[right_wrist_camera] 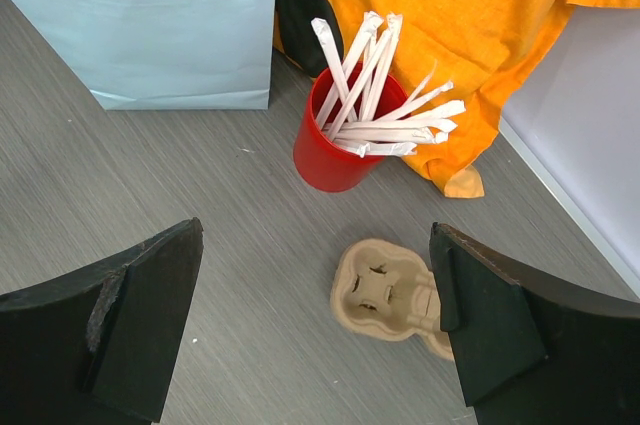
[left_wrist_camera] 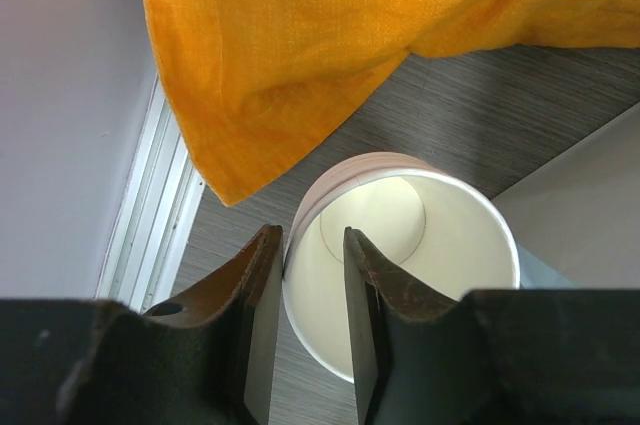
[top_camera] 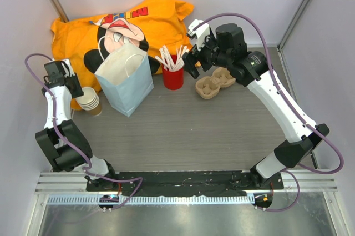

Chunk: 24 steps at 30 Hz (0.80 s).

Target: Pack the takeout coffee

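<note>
We judge the packing barely begun. The desk point(top_camera: 222, 136) carries everything loose, and nothing we can see has gone into anything. Along its far side lies a crumpled orange shirt point(top_camera: 161, 19). In front of that stands a pale blue paper bag point(top_camera: 125, 80), upright with its mouth open. We see only bare paper inside, and its bottom is hidden from us.

The right gripper point(right_wrist_camera: 315, 230) hangs over the desk with its jaws spread wide and nothing between them. Below it lies a cardboard cup tray point(right_wrist_camera: 385, 295), with a red cup point(right_wrist_camera: 340, 150) of wrapped sticks just beyond.

The left gripper point(left_wrist_camera: 308, 235) is down at the stack of paper cups point(left_wrist_camera: 430, 245), just left of the bag. Its jaws stand partly apart, one finger inside the top cup and one outside the rim. We see no squeeze on the wall, so we would not call it a hold.

The takeout coffee, a lidded cup, shows in no view, and we cannot tell where it is. As we read it, every step of the packing is left to do.
</note>
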### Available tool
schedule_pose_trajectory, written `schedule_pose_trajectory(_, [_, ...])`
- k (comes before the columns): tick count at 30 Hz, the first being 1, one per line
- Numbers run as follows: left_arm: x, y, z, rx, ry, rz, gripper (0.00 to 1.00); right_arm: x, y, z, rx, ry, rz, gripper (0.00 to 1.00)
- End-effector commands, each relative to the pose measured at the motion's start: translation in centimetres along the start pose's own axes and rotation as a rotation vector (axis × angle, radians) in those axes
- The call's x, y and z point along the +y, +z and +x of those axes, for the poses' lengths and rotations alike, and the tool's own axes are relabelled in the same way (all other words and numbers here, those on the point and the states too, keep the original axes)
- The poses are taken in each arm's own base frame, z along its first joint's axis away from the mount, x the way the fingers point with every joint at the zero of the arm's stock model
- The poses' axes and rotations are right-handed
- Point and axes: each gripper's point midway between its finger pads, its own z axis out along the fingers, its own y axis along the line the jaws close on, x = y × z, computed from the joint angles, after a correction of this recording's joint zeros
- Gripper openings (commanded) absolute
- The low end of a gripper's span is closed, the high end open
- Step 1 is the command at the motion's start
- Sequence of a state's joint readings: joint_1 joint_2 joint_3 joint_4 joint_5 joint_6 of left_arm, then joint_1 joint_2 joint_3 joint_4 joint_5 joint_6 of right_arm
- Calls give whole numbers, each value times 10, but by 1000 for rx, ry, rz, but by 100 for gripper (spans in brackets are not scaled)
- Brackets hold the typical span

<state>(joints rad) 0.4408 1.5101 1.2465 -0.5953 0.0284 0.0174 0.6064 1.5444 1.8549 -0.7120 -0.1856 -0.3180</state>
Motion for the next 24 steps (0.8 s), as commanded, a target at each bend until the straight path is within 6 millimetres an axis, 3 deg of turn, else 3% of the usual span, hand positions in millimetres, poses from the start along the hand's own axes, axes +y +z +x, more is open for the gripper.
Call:
schedule_pose_trajectory(1, [1,-4,-11,-50,6,10,34,-2,-3,-17,-59,-3,7,99])
schedule_pose_trajectory(5, [1,-5,-12,-53,8,8,33,-3,-3,-16,-57,-4,9,99])
schedule_pose_trajectory(12, [3,-10,-11,-63,4,-5,17,-1,-2,-16,-56,-1,1,99])
schedule_pose_trajectory(24, [3,-25,-15,-97,1,1,17,0,1,-16,-57,2,-8,99])
